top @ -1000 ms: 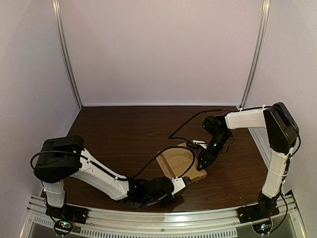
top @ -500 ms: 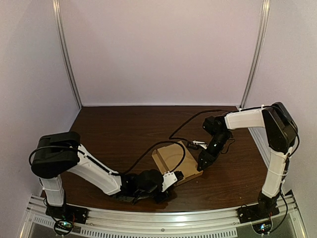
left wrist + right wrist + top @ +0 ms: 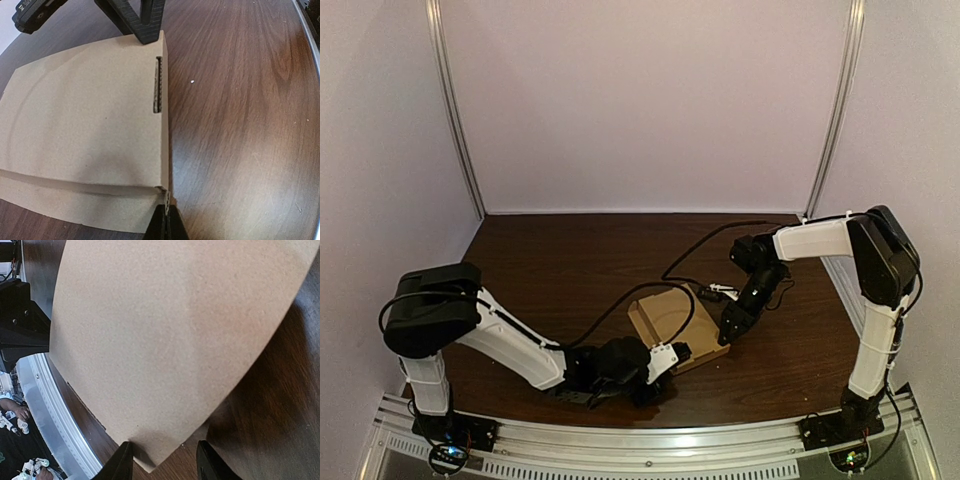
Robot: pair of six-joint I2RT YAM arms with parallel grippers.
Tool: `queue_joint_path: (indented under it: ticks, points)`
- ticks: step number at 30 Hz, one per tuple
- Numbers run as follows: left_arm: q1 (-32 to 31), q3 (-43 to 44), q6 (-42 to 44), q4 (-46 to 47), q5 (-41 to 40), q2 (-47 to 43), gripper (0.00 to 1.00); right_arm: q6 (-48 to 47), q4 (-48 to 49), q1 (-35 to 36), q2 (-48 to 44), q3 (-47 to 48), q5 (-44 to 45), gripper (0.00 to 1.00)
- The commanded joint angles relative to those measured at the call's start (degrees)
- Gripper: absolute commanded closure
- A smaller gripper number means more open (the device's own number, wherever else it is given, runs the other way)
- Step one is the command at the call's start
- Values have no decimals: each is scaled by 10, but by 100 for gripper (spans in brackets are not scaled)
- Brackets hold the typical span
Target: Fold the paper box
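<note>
The dark brown wooden bench (image 3: 550, 260) carries the task's thing, a largely folded tan cardboard box, which lies near the front edge between the 2 arms. The right gripper (image 3: 728, 328) sits at the box's far right corner, its jaws apart with the card's corner lying between them. The left gripper (image 3: 165, 222) is low at the near corner with its jaws together. I cannot tell whether a sliver of card is nipped between them or they merely touch its edge. The step in hand looks like raising the near flap along its crease (image 3: 75, 184), so the fold seems well along. To do it well, the right jaws should pin their corner down so the box cannot skate on the smooth wood. The left should take a sure hold of the flap, then swing it up about the crease line instead of dragging it sideways. A thin black cable (image 3: 625, 312) arcs over the card in the top view and may snag. The narrow slot (image 3: 158, 85) by the right edge is probably where 1 tab locks, so it should stay uncrushed.
</note>
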Motion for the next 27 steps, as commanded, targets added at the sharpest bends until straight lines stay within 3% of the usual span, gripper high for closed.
queue_joint_path:
  ticks: [1,20,27]
  points:
    - [15,21,-6,-8,24,1,99,-15,5,9,2,-3,22,57]
    - [24,-10,-2,18,15,0,97,-22,2,12,8,-4,25,58]
    - [31,-57,-5,124,45,-5,95,-26,1,13,11,-6,21,58]
